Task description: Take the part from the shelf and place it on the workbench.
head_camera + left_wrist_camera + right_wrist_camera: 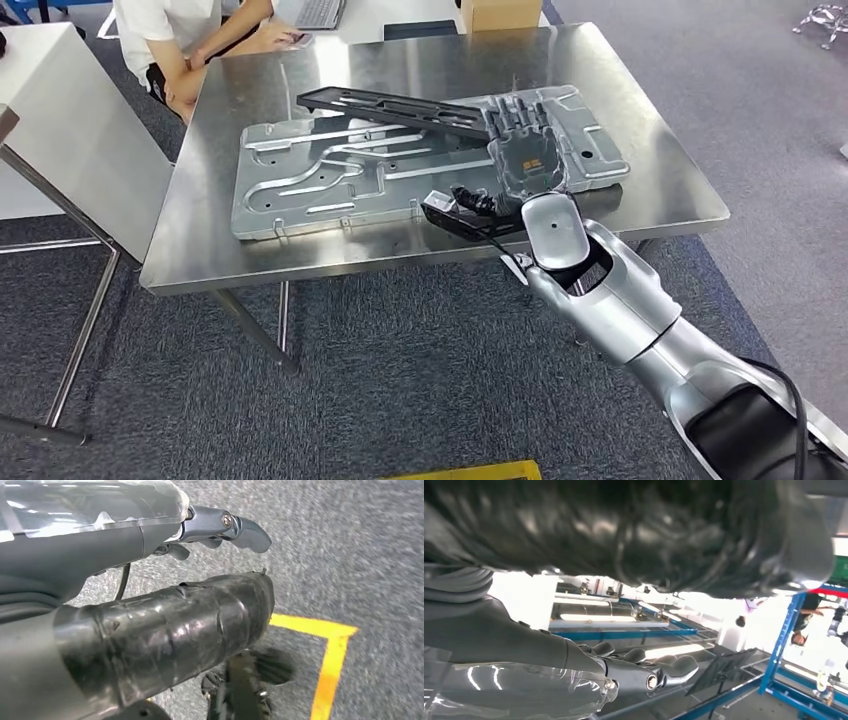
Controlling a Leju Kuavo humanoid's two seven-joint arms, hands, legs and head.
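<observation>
One black part (400, 108) lies on my workbench (200, 250) at twelve o'clock; my right hand (525, 150) is held up in the air, fingers spread, holding nothing.

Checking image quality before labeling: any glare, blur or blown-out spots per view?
Head view: sharp, with soft glare streaks on the steel workbench. Left wrist view: motion blur on the carpet, robot hand fairly crisp. Right wrist view: background blown out white, dark blurred thumb across the near field.

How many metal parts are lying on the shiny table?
2: a big silver stamped panel flat on the workbench, and a dark long part resting on it, by the right hand.
</observation>
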